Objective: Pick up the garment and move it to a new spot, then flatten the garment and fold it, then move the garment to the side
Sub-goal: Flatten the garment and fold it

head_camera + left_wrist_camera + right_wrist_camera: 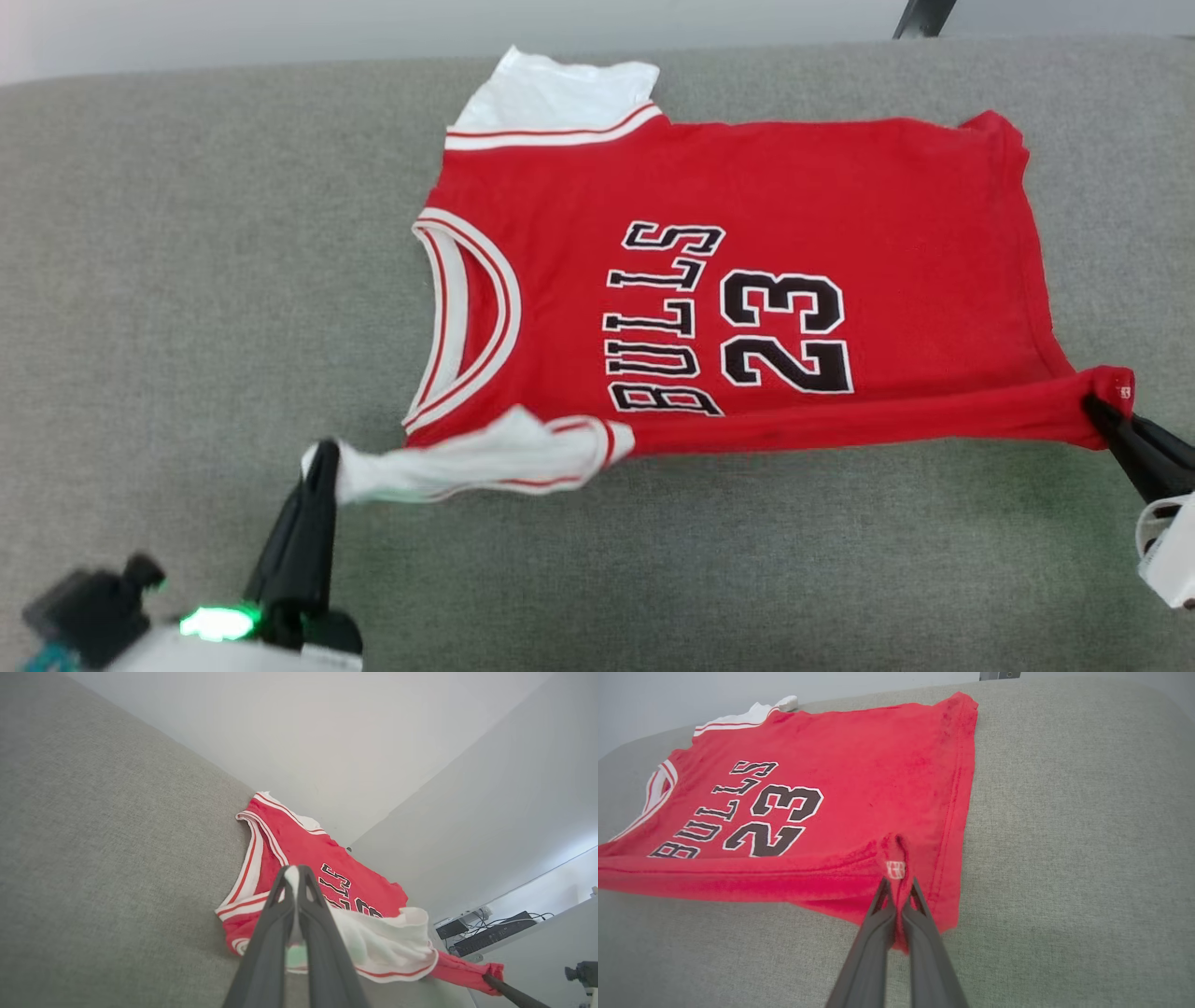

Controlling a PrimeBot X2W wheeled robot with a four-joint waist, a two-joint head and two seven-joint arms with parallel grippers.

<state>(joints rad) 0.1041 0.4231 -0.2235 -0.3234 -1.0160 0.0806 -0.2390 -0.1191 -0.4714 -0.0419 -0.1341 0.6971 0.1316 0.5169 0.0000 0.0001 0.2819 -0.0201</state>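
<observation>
Garment (775,177) flat on grey cushion (168,280), near edge lifted. Left gripper (322,453) clamped on white sleeve (467,457), right gripper (1094,405) clamped on hem corner (1113,383). Risk: uneven pull slips thin pinch, skews fold.

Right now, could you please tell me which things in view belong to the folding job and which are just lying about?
In the job: garment; left gripper, jaws shut on its white sleeve; right gripper, jaws shut on its hem corner; grey cushion under it.
Lying about: black boxes and cables beyond the cushion; dark bar at its far edge.
</observation>
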